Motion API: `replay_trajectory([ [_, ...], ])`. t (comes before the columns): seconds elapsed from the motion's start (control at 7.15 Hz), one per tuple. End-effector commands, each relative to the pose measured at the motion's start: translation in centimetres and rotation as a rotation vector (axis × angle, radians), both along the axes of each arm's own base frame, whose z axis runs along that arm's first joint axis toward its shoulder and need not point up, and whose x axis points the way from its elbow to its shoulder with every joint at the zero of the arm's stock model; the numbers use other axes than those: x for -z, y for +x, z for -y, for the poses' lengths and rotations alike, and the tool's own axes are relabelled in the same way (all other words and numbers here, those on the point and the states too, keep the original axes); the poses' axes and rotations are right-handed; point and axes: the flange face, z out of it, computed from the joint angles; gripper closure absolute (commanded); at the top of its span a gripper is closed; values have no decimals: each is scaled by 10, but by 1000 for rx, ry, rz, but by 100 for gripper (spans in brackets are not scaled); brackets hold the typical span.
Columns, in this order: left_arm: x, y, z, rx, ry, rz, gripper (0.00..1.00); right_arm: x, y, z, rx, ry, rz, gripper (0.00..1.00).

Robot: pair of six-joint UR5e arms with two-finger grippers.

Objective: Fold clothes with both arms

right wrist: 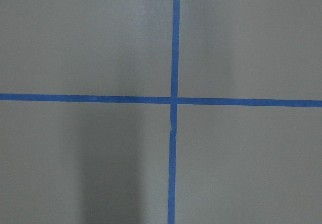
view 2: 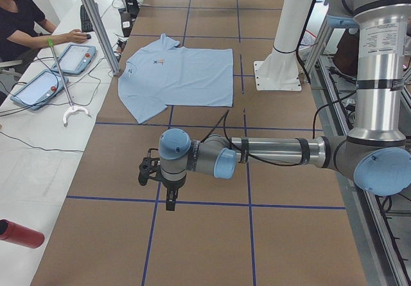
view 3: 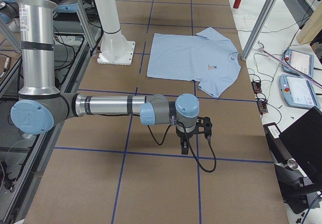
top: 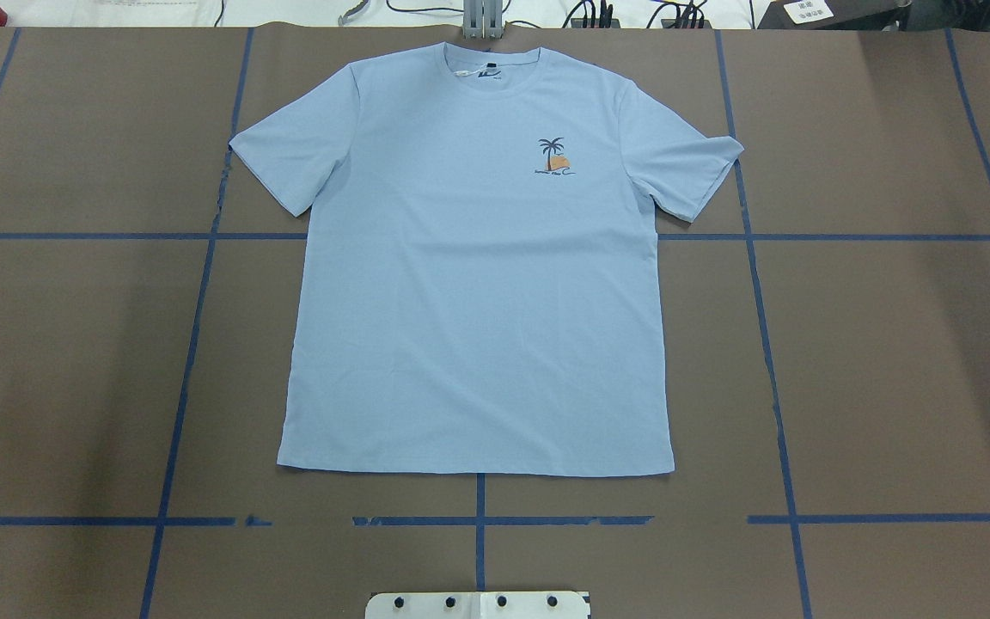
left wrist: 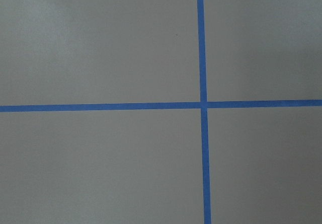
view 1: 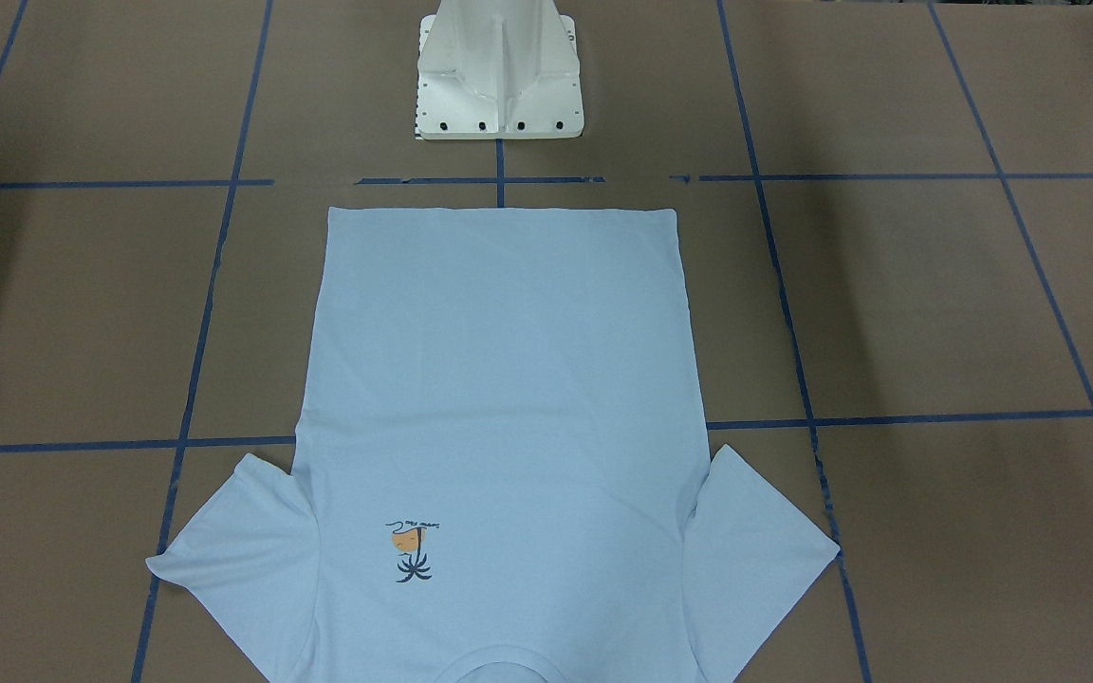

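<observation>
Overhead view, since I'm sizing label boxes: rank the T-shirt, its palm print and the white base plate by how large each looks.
1. T-shirt, by far the largest.
2. White base plate, though the bottom edge cuts it off, so only a strip shows.
3. Palm print, smallest.

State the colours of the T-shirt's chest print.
Chest print: dark palm tree on orange patch; best in overhead exterior view.
</observation>
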Motion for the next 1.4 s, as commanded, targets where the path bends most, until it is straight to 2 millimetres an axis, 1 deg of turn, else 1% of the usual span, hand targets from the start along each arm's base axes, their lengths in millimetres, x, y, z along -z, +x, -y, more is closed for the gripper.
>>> replay_trajectory([
  [0.0,2,0,2,0,4,0,0,5,-2,4,4,13,0,0],
  [0.28,8,1,7,-2,19,0,0,9,-2,5,3,20,4,0],
  [0.42,22,2,21,-2,45,0,0,13,-3,8,2,26,4,0],
  [0.56,59,2,55,7,108,21,0,36,-11,32,15,67,4,0],
  [0.7,87,11,74,-7,166,15,0,46,-15,44,15,84,9,0],
  [0.84,113,16,93,-15,221,9,0,72,-47,66,69,186,21,0],
  [0.98,119,30,94,-42,238,3,0,71,-53,73,47,200,33,0],
  [1.12,126,39,94,-57,278,-2,0,101,-67,95,-17,183,54,0],
  [1.26,120,53,94,-77,278,-6,0,107,-88,110,4,179,66,0],
])
